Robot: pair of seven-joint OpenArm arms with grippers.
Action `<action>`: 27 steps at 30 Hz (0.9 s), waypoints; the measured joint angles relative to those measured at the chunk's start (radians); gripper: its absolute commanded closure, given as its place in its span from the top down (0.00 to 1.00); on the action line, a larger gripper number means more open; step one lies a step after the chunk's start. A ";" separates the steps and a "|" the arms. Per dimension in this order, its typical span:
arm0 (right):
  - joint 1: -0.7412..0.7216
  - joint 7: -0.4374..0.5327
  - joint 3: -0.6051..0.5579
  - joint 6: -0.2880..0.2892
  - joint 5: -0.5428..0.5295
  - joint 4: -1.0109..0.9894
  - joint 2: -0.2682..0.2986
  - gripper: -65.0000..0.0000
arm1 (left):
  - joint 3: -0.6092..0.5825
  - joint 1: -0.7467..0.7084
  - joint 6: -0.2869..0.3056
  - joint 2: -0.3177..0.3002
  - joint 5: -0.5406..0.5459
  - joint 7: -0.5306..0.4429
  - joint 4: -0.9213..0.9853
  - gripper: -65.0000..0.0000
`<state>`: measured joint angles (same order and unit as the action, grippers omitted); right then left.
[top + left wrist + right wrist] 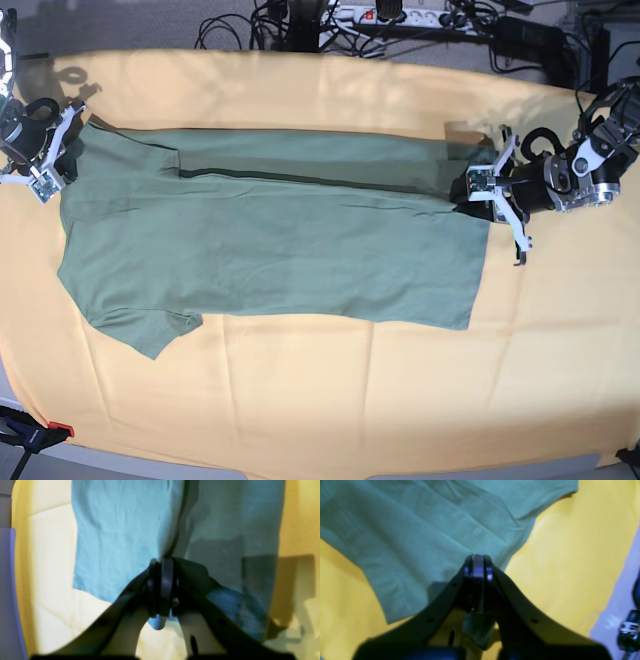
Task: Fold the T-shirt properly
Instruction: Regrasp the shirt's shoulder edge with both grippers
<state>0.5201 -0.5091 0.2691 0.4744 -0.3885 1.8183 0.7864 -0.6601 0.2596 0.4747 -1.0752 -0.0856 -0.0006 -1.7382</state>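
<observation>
The sage-green T-shirt point(270, 250) lies lengthwise across the yellow-orange cloth point(300, 400), its far long edge lifted and folded toward the middle in a strip. In the base view my left gripper point(470, 188) is at the shirt's right end, shut on the fabric of the hem. The left wrist view shows its jaws point(162, 562) pressed together on a pinch of the T-shirt point(120, 530). At the shirt's left end, by the sleeve and shoulder, my right gripper point(62, 165) is shut on the cloth. Up close, that gripper point(478, 557) pinches the T-shirt point(420, 530).
Cables and a power strip point(400, 15) run behind the table's far edge. A clamp point(40, 432) sits at the front left corner. The yellow-orange cloth point(570, 555) spreads past the shirt on all sides. Dark hardware point(628, 630) shows beyond the cloth's edge.
</observation>
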 measured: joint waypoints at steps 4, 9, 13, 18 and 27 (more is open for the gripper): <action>0.000 0.010 0.000 0.000 0.000 0.000 0.000 0.00 | 0.000 0.035 0.001 0.000 0.019 -0.010 0.000 0.00; 0.000 0.012 0.000 -0.048 0.011 0.000 0.000 0.39 | 0.000 0.076 -0.003 0.000 0.039 -0.010 0.000 0.32; 0.000 0.012 0.000 0.018 0.011 0.000 0.000 0.46 | 0.000 0.084 0.077 0.000 0.083 -0.007 0.000 0.34; 0.000 0.008 0.000 0.195 0.012 0.007 0.001 0.46 | 0.000 0.084 0.138 -0.005 0.086 -0.006 0.000 0.34; 0.003 -0.153 0.000 0.226 -0.003 0.026 0.003 0.46 | 0.000 0.084 0.218 -0.022 0.086 -0.007 0.000 0.34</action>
<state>0.5232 -0.6617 0.2695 0.7002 -0.3920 1.8446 0.7895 -0.6601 0.3439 0.6926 -1.0973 0.0002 -0.0074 -1.7382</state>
